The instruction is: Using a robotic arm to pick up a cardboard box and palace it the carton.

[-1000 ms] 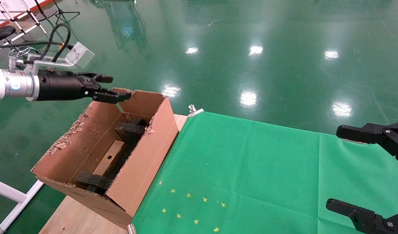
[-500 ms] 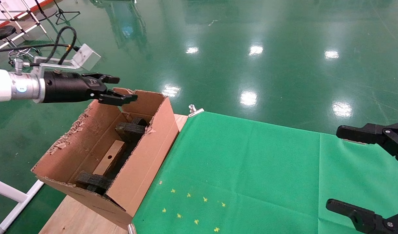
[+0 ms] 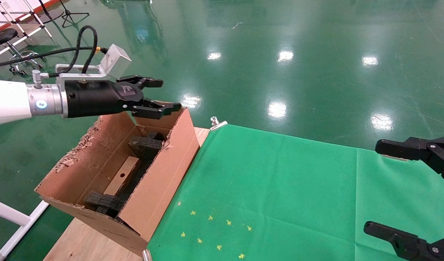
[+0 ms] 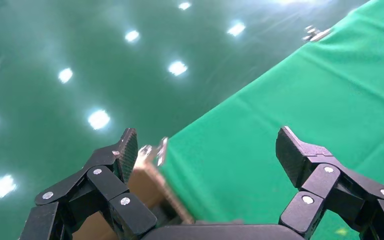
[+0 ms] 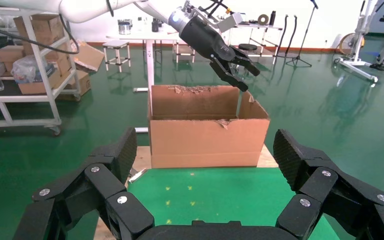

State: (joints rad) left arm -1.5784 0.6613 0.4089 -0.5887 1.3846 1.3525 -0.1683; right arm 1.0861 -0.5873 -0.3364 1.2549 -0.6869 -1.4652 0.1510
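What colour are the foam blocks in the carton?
Black foam blocks, in the brown carton; head view.

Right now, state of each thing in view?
left gripper: open, empty, above the carton's far end
right gripper: open, empty, parked over the green cloth
carton: flaps up, open
cardboard box: inside the carton, between foam blocks

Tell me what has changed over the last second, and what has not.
The left gripper, open and empty throughout, has swung toward the robot's right above the carton, from its far left flap to its far right corner. Nothing was taken hold of or let go. The carton, the cardboard box lying inside it and the right gripper over the green cloth stayed put.
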